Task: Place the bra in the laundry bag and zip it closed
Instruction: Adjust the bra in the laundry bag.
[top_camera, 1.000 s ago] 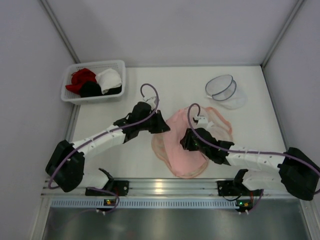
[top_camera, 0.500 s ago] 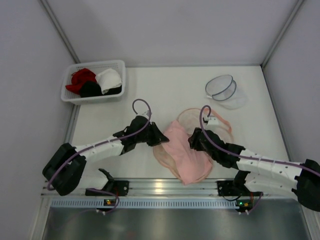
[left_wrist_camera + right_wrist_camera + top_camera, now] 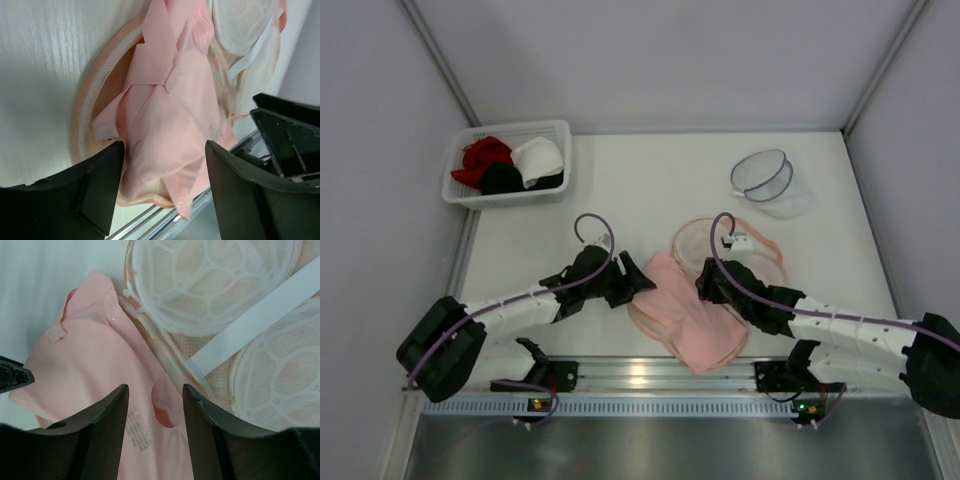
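Top external view: a soft pale pink bra with padded cups [image 3: 692, 322] lies crumpled on the white bench [image 3: 650, 190], at its near edge between the two arms. It is draped over one half of the round peach-orange laundry bag with the ring-like zip rim [image 3: 688, 245], which lies unzipped and spread open like a clamshell. The other half sits just beyond the bra, dome up.

The left fingers [image 3: 635, 281] meet the bra's left edge and the right fingers [image 3: 706, 286] its right edge.

The left wrist view shows the left fingers [image 3: 87, 192] spread wide, with folded, smooth pink fabric [image 3: 170, 130] bunched in the gap and nothing pinched. The bag's curved rim [image 3: 82, 125] arcs out from under the cloth.

In the right wrist view the right fingers [image 3: 107, 425] are likewise parted, straddling flat pink cloth [image 3: 95, 365] without clamping it. Beside it, the bag's fine peach mesh [image 3: 200, 280] is braced by white petal-shaped ribs and crossed by a flat white elastic band [image 3: 250, 325].

At the far left stands a white slatted plastic basket [image 3: 460, 192] of red, black and white garments. At the far right lies a pale translucent round mesh pouch with dark rims [image 3: 765, 182].
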{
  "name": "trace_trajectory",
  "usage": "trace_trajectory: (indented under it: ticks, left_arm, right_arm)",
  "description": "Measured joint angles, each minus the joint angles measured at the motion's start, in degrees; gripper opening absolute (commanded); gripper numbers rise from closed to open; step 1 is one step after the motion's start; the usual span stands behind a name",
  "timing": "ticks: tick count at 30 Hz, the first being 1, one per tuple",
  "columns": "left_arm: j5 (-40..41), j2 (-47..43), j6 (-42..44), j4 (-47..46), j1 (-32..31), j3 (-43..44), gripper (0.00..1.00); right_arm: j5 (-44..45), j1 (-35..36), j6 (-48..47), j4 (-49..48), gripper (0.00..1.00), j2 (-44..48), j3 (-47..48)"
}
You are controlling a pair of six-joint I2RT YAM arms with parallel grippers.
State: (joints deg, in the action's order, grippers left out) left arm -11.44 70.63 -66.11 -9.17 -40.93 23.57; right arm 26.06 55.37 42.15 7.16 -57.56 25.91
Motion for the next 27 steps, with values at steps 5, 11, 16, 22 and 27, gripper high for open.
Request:
trace_trajectory:
  ticks: [5,11,16,22,27]
  left_arm:
    - [3.69,-0.42,8.39,9.16,-0.04,6.21,0.72]
    - [9.68,-0.72,21.44,17.53,-0.04,17.49,0.64]
    - [11.06,3.32,25.24,17.46,-0.26,21.55,0.44]
    - [10.6,9.88,23.56,15.98,-1.4,16.59,0.36]
    - [7.37,11.65,21.05,13.07,-1.49,11.98,0.31]
  right_arm:
    - [-1.31,0.0,-1.64,0.31,0.51,-0.48,0.04]
    - [-2.78,0.02,-1.31,3.43,0.52,1.62,0.07]
    - [-3.69,0.02,0.55,8.92,0.52,8.66,0.07]
    - [-6.38,0.02,4.11,14.08,0.51,14.93,-0.72]
    - [-7.41,0.02,7.23,16.5,0.5,15.39,-3.54]
